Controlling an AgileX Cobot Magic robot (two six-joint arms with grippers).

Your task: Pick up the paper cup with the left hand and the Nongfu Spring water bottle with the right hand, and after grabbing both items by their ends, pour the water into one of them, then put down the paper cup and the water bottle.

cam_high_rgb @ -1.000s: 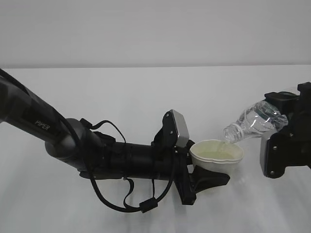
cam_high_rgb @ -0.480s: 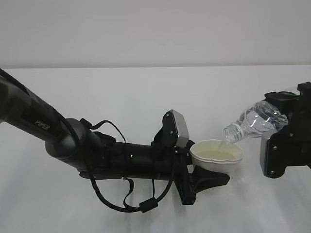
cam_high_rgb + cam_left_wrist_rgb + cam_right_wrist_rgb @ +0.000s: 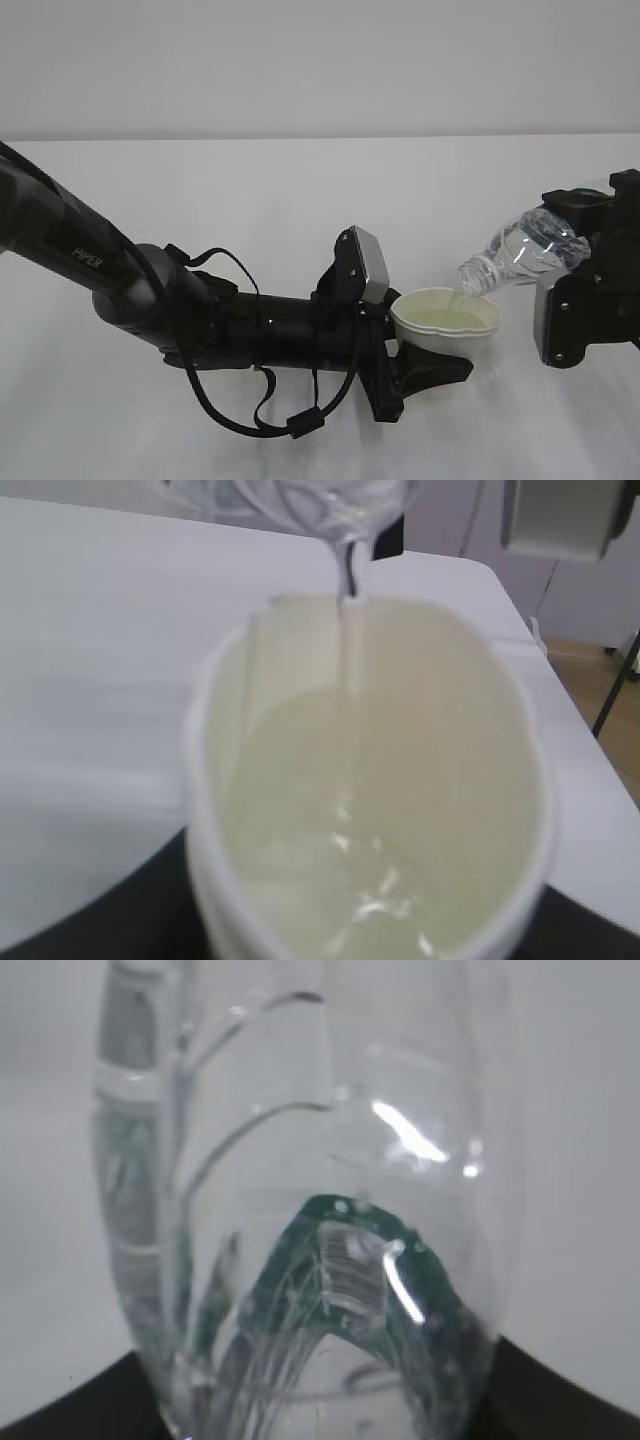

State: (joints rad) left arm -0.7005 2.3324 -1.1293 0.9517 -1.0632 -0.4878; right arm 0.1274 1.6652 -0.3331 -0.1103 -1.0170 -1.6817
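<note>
My left gripper (image 3: pixel 432 362) is shut on the off-white paper cup (image 3: pixel 445 320), squeezing its rim into an oval, and holds it upright above the table. My right gripper (image 3: pixel 585 245) is shut on the base end of the clear Nongfu Spring water bottle (image 3: pixel 520 250). The bottle is tipped with its mouth down-left over the cup's rim. A thin stream of water (image 3: pixel 347 580) falls from the bottle mouth (image 3: pixel 340 500) into the cup (image 3: pixel 230 780), where water (image 3: pixel 380 870) pools. The right wrist view is filled by the bottle (image 3: pixel 300 1140) and its green label (image 3: pixel 440 1290).
The white table (image 3: pixel 250 190) runs back to a pale wall. The left arm with its "PIPER" lettering (image 3: pixel 85 255) and loose cables (image 3: pixel 260 420) lies low across the front left. A table edge and floor show at the right of the left wrist view (image 3: pixel 590 680).
Both arms have stayed where they were. The tilted bottle keeps sending its thin stream into the cup.
</note>
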